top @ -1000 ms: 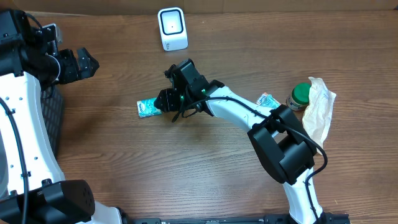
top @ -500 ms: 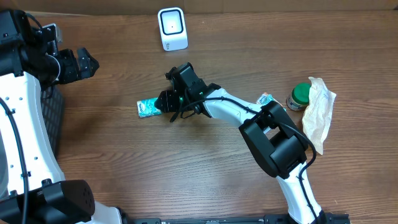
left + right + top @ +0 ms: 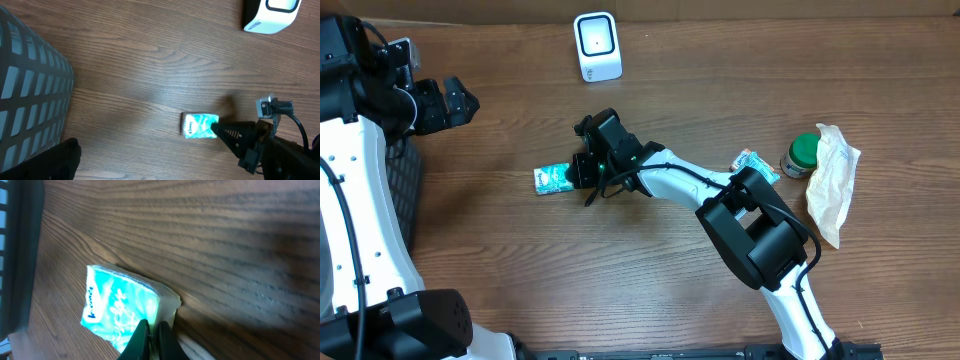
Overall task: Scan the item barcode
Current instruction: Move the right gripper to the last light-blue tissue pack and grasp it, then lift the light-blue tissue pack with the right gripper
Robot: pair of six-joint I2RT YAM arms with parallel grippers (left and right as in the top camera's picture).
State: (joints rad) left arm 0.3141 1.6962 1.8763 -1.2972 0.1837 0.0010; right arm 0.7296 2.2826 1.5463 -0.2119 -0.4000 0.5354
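Observation:
The item is a small teal and white tissue packet (image 3: 552, 178) lying flat on the wooden table, left of centre. My right gripper (image 3: 582, 172) reaches it from the right and is shut on the packet's right edge. In the right wrist view the two fingertips (image 3: 151, 327) pinch the thin end of the packet (image 3: 122, 307). The left wrist view shows the packet (image 3: 199, 125) with the right arm's dark finger (image 3: 235, 135) on it. The white barcode scanner (image 3: 597, 45) stands at the back of the table. My left gripper (image 3: 458, 102) hangs open at the far left, holding nothing.
A dark mesh basket (image 3: 405, 190) sits at the left edge, under the left arm. At the right are a green-lidded jar (image 3: 802, 154), a second teal packet (image 3: 752, 161) and a crumpled white bag (image 3: 832, 178). The scanner (image 3: 270, 15) also shows in the left wrist view.
My right gripper has closed on the packet's edge and shifted slightly left, nudging the packet left with it. The left arm has not moved.

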